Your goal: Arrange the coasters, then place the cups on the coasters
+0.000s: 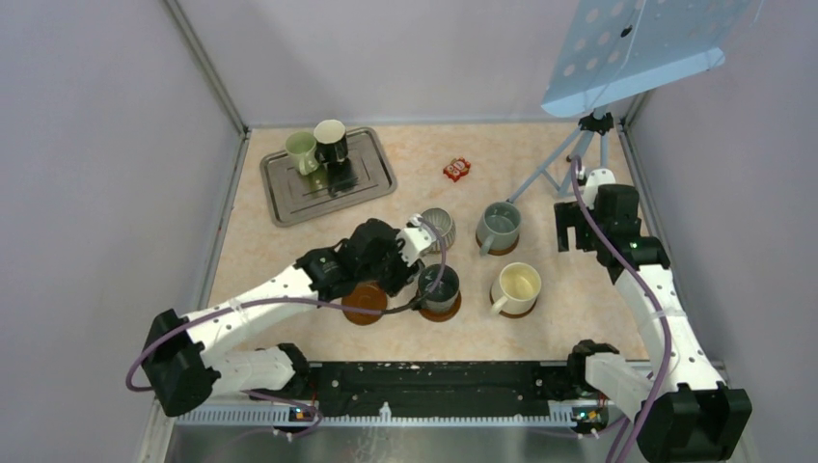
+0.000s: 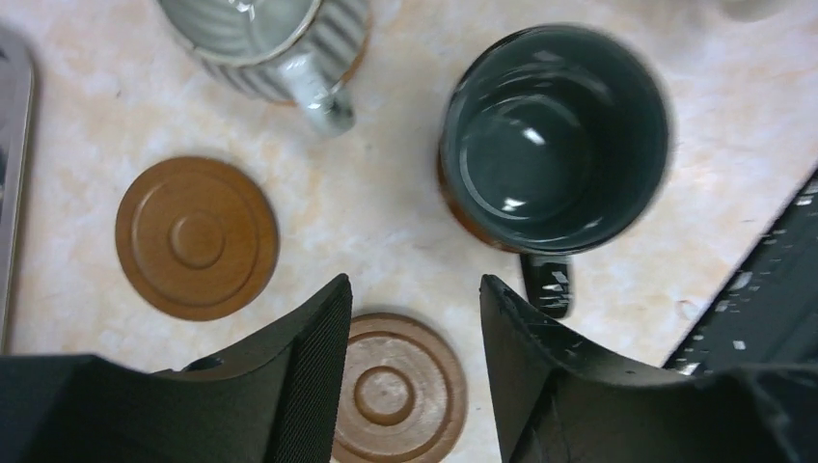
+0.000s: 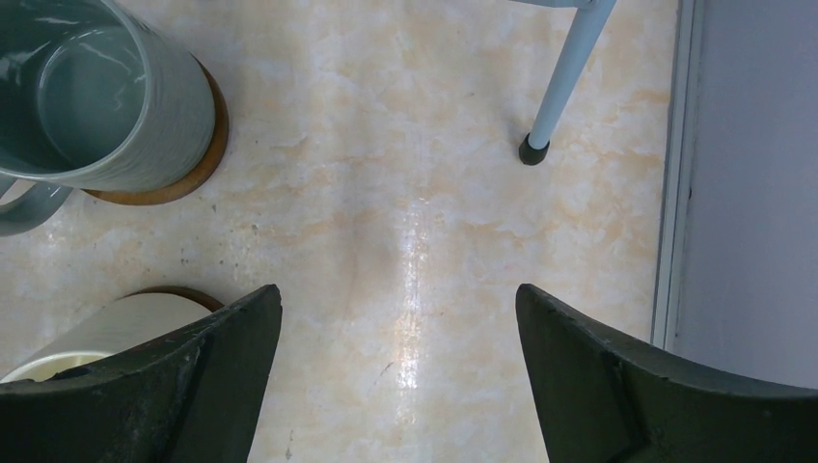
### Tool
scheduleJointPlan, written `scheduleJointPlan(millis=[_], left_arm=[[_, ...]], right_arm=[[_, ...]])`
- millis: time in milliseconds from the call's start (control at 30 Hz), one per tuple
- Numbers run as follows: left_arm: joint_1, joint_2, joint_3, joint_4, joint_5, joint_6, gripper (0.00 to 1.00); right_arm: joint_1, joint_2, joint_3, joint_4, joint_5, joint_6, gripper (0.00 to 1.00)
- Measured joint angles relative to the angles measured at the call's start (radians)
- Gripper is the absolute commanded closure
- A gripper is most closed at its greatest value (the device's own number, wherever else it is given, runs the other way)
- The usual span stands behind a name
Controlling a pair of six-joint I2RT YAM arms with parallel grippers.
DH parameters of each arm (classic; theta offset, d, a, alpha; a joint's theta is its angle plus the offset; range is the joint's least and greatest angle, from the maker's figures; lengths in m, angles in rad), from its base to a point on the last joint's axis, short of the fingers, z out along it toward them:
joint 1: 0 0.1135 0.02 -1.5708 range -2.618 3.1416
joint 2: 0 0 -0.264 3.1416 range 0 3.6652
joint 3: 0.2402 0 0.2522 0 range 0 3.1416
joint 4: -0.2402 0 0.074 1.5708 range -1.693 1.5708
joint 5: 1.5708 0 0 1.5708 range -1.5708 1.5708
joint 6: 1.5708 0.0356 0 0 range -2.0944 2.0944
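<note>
A dark grey-green cup stands on a coaster with its handle turned toward my left gripper. That gripper is open above the table, holding nothing. A bare brown coaster lies below, between its fingers. A bare tan coaster lies to the left, near the ribbed grey cup. The grey-blue cup and the cream cup each sit on a coaster. My right gripper is open over bare table.
A metal tray at the back left holds a pale green cup and a black cup. A small red packet lies mid-back. A blue perforated stand rises at the back right, one leg near my right gripper.
</note>
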Motion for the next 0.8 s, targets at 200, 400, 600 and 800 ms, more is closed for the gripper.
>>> scheduleJointPlan(millis=[200,400,600,800], left_arm=[[0.067,0.093,0.006,-0.036,0.026,0.083,0.55],[0.065,0.141,0.006,-0.062,0.070,0.102,0.47],[0.039,0.147,0.005,-0.066,0.108,0.111,0.44],[0.029,0.147,0.005,-0.067,0.131,0.113,0.42]], right_arm=[[0.000,0.000,0.000,0.006,-0.004,0.007,0.10],[0.000,0.000,0.000,0.006,-0.004,0.009,0.10],[0.000,0.000,-0.005,0.010,-0.003,0.010,0.10],[0.000,0.000,-0.014,0.013,-0.003,0.011,0.10]])
